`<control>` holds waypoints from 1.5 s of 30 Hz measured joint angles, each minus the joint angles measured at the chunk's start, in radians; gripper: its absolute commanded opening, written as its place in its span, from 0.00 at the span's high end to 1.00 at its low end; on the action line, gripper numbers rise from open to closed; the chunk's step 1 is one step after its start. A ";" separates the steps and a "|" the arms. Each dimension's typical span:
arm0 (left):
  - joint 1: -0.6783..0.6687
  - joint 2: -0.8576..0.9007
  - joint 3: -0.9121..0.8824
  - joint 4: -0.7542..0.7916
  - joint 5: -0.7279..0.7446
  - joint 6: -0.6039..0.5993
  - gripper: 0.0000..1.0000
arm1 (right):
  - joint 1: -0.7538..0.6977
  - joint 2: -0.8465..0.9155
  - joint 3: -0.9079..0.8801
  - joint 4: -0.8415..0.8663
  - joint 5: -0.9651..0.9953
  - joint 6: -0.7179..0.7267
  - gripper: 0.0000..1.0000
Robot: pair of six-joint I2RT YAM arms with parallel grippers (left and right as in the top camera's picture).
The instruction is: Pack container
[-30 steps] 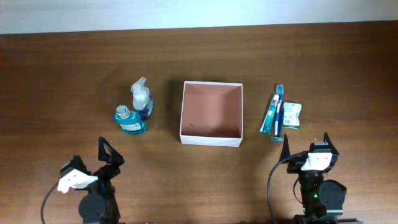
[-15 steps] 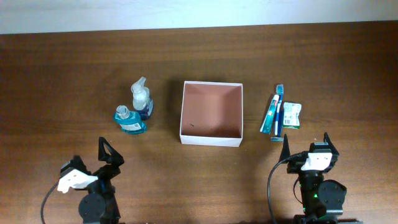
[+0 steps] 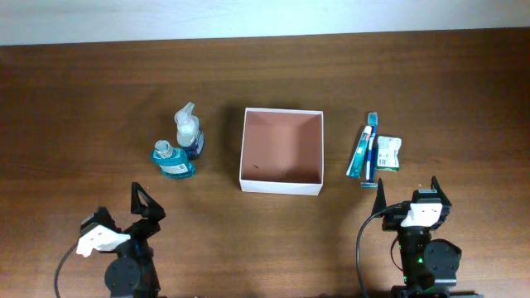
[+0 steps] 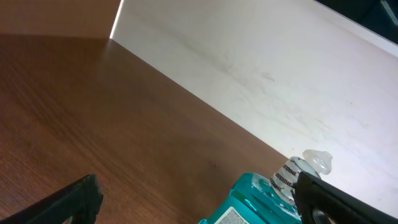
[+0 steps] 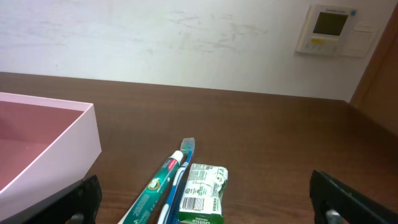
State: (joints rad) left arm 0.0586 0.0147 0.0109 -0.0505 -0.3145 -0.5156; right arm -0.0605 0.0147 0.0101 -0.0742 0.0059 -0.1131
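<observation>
Though teal bottle (image 4: 255,200) and packet (image 5: 202,191) flanking the container (image 3: 280,187) bear labels, print blurs.

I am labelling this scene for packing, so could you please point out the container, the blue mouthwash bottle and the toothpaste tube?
container (image 3: 281,147), overhead view, bare floor inside.
mouthwash bottle (image 3: 175,165), overhead view, blue body.
toothpaste tube (image 5: 152,190), right wrist view, middle of the tube.

I count one box (image 3: 280,187). Two bottles stand by it, a teal bottle (image 3: 172,159) and a spray bottle (image 3: 189,131). There is one toothpaste tube (image 3: 359,156), one toothbrush (image 3: 371,142) and one green packet (image 3: 387,153).
</observation>
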 measured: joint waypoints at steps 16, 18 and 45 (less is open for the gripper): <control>0.000 0.000 0.000 0.000 0.000 0.000 0.01 | 0.000 0.000 0.000 0.000 0.000 0.000 0.02; 0.000 0.000 0.000 0.000 0.000 0.000 0.01 | 0.000 0.000 0.000 0.000 0.000 0.000 0.01; 0.000 0.000 0.016 -0.056 0.245 0.039 0.01 | 0.000 0.000 0.000 0.000 0.000 0.001 0.02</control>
State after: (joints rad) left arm 0.0586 0.0147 0.0273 -0.1062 -0.0700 -0.4770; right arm -0.0605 0.0147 0.0101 -0.0742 0.0059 -0.1123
